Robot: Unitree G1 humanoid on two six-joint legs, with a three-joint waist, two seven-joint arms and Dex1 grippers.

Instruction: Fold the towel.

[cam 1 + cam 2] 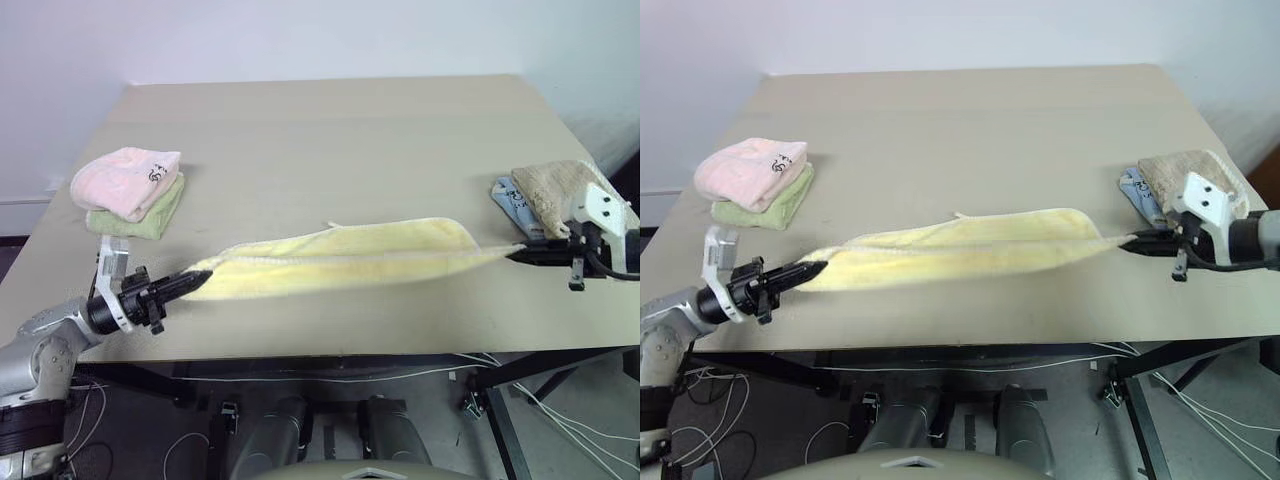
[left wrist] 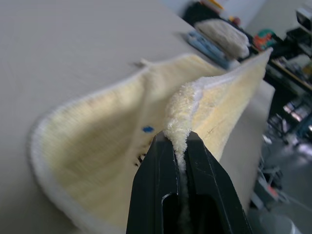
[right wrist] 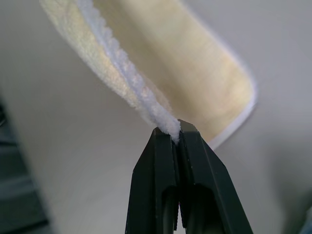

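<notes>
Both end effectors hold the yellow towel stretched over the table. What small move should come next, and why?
Probably lower both ends over the towel's far edge. The left end effector and right end effector each pinch an end of the yellow towel, not yet doubled, its far part lying on the table, so laying the held edge over that part makes the fold.

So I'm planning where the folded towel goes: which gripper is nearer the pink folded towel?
Left. The left gripper holds the yellow towel's end at the table's near left edge, just in front of the pink folded towel. The right gripper holds the other end, far across the table.

Towel stretched between end effectors
</notes>
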